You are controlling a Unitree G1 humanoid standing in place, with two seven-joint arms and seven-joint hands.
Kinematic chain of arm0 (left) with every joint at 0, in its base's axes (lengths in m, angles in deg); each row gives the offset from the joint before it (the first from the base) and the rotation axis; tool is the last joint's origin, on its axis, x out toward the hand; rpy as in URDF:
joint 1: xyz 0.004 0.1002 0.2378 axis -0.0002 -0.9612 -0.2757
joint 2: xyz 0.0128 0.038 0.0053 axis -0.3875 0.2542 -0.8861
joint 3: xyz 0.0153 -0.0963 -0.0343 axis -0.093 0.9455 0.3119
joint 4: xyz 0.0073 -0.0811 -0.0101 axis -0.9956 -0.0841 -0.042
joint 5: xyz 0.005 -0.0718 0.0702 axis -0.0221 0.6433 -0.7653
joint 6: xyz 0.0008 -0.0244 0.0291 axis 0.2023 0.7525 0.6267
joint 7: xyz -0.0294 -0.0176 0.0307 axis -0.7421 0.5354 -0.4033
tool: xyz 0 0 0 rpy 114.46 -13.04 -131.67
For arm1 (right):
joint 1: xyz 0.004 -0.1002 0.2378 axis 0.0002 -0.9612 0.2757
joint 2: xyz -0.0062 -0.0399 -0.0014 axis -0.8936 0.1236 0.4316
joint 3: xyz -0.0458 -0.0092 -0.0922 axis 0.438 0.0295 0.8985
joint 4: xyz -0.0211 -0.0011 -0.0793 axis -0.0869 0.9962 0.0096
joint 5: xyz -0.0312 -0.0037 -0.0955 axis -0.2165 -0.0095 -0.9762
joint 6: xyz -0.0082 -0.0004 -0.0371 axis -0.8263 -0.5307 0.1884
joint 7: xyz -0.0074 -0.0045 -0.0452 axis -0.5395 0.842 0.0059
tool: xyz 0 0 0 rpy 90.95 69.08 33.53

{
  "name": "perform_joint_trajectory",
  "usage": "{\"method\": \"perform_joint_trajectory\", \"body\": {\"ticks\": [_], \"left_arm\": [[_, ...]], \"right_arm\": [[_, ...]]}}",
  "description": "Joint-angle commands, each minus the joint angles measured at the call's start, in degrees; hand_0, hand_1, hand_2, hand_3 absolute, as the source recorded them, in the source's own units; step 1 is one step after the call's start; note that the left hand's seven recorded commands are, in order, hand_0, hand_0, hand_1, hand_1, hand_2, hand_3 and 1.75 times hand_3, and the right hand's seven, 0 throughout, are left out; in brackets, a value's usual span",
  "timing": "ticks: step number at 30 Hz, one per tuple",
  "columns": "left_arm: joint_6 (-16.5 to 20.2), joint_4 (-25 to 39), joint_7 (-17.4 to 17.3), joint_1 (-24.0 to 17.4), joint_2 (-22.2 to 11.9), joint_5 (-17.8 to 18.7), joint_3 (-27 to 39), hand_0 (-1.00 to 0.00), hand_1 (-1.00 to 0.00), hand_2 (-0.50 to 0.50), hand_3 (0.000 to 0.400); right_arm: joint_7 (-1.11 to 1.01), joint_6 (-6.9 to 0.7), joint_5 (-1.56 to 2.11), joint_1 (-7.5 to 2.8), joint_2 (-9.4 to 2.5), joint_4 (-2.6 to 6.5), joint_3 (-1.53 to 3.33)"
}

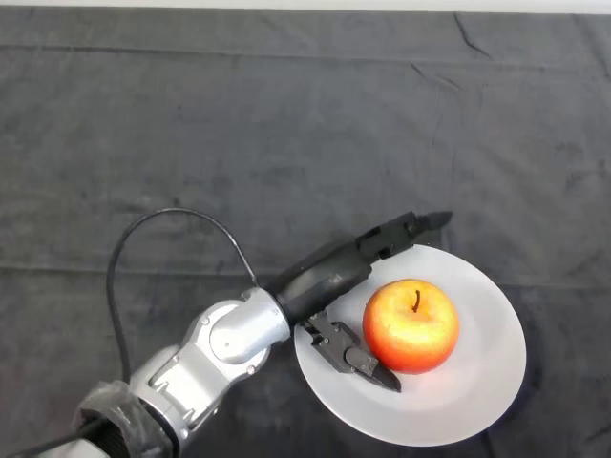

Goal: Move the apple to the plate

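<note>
Worktop (286,114) cloth lies bare to the far and left edges. White plate (477,382) sits near the front right. Hand (329,286) reaches over its left rim, fingers spread apart, seemingly just clear of the apple (410,326) resting upright on the plate.

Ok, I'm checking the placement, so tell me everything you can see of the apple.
The apple is red shading to yellow-orange, smooth and glossy, whole, upright with its dark stem on top. It sits on the white plate, near its centre. The open left hand flanks it, thumb beside its lower left; contact cannot be told.
</note>
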Motion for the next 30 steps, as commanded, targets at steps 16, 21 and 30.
{"method": "perform_joint_trajectory", "body": {"ticks": [16, 21, 30], "left_arm": [[-5.43, 2.61, 4.27, 0.43, -4.46, 0.48, 10.49, 0.0, 0.0, 0.0, 0.0], [-8.21, 0.06, 3.6, 0.83, -6.6, 1.62, 14.25, 0.0, 0.0, 0.0, 0.0], [-11.87, -5.86, 2.86, 1.86, -9.58, 3.75, 20.99, 0.0, 0.0, 0.0, 0.0]], "right_arm": [[-0.48, -0.48, 0.53, -2.64, 0.18, -0.7, -0.77], [-0.48, -0.49, 0.53, -2.65, 0.18, -0.71, -0.78], [-0.48, -0.47, 0.51, -2.6, 0.18, -0.63, -0.77]]}}
